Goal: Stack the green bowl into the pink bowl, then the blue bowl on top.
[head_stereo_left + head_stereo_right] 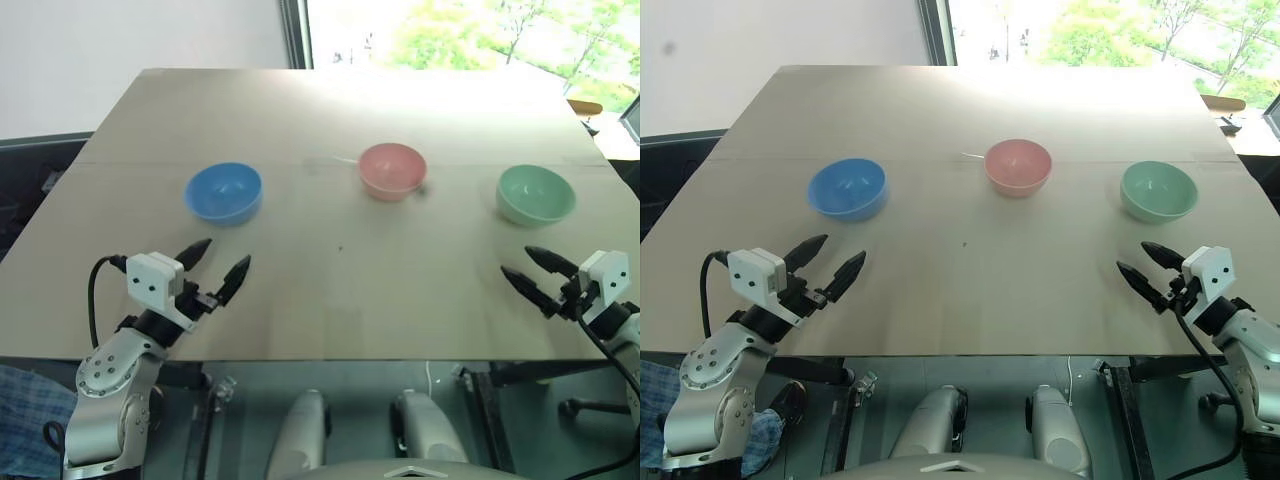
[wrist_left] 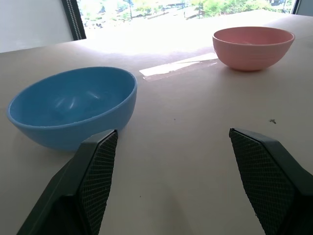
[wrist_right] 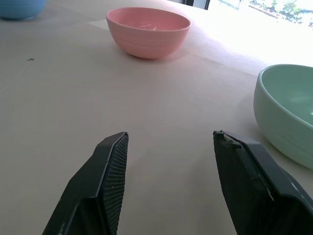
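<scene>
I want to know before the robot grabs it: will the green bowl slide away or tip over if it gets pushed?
The green bowl looks like smooth plastic on a smooth table, so it would probably slide easily. Its rounded underside suggests that a push on the rim might rock it. It seems light and stiff, so it likely won't bend.

In the right wrist view the green bowl (image 3: pixel 288 112) is cut off at the picture's edge, and the blue bowl (image 3: pixel 19 7) shows as a sliver at a corner. A small speck (image 2: pixel 272 121) on the table (image 2: pixel 186 147) is too small to identify.
</scene>
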You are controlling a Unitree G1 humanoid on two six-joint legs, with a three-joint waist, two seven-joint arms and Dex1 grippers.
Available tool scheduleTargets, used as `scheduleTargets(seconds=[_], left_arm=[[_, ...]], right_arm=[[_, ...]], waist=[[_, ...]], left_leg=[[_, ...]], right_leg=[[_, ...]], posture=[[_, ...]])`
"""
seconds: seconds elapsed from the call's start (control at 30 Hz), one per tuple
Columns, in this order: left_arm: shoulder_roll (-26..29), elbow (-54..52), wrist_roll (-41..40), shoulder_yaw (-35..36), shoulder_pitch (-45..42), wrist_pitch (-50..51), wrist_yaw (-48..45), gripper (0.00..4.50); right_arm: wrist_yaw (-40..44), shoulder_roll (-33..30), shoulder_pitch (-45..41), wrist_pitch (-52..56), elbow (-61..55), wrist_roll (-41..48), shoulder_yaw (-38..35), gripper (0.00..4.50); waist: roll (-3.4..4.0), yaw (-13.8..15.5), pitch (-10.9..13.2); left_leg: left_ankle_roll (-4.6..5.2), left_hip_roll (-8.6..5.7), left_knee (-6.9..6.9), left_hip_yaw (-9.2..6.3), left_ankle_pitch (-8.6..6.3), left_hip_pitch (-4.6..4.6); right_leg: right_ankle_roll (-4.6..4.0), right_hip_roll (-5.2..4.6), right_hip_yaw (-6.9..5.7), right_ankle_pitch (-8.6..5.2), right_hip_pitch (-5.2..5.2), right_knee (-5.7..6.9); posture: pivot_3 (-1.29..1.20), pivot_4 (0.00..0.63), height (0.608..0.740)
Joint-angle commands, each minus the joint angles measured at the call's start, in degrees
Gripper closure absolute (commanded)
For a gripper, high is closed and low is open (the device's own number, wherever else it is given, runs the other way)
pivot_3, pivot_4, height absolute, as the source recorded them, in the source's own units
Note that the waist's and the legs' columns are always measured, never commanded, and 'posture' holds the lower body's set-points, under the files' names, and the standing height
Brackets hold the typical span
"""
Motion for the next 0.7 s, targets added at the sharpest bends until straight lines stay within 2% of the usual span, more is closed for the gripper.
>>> scheduleTargets(seconds=[0.03, 0.7], left_arm=[[0.3, -1.4, -0.9, 0.8, -0.8, -2.1, -0.6, 0.62], [-1.3, -2.0, -3.5, 0.5, -0.8, -3.0, -1.7, 0.62]], right_arm=[[0.0, -0.7, -0.4, -1.6, -0.5, 0.9, -2.0, 1.6], [-0.7, -1.4, -2.9, 1.0, -2.7, 0.5, 0.6, 1.6]], waist=[[0.0, 0.0, 0.0], [0.0, 0.0, 0.0]], left_leg=[[0.0, 0.0, 0.0, 0.0, 0.0, 0.0], [0.0, 0.01, -0.06, 0.01, 0.0, 0.0]], right_leg=[[0.0, 0.0, 0.0, 0.0, 0.0, 0.0], [0.0, 0.0, 0.01, 0.0, 0.0, -0.08]], posture=[[0.0, 0.15, 0.74], [0.0, 0.15, 0.74]])
